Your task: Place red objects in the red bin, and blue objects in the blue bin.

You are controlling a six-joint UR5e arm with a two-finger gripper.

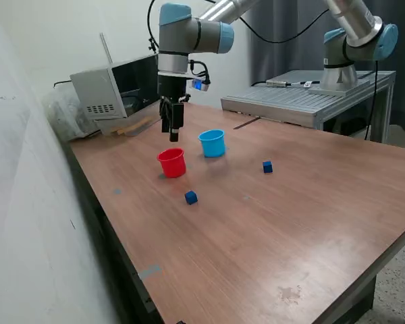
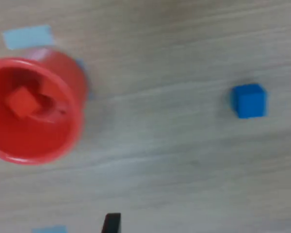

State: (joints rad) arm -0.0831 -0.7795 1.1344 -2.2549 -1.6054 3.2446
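The red bin (image 1: 171,164) stands on the wooden table, with the light blue bin (image 1: 212,144) close by on the exterior view's right. My gripper (image 1: 173,132) hangs just above and behind the red bin, apart from it. In the wrist view my gripper (image 2: 204,223) shows two fingertips (image 2: 111,222) wide apart with nothing between them. That view looks into the red bin (image 2: 73,80), where a red cube (image 2: 22,102) lies beside a second, blurred red shape. One blue cube (image 1: 191,197) (image 2: 249,100) lies in front of the red bin. Another blue cube (image 1: 267,167) lies at the exterior view's right.
A grey box-like device (image 1: 104,94) sits at the table's back corner by the wall. A metal platform (image 1: 304,101) bearing a second arm's base (image 1: 337,71) stands behind the table. Small pale tape marks (image 2: 28,36) are stuck on the tabletop.
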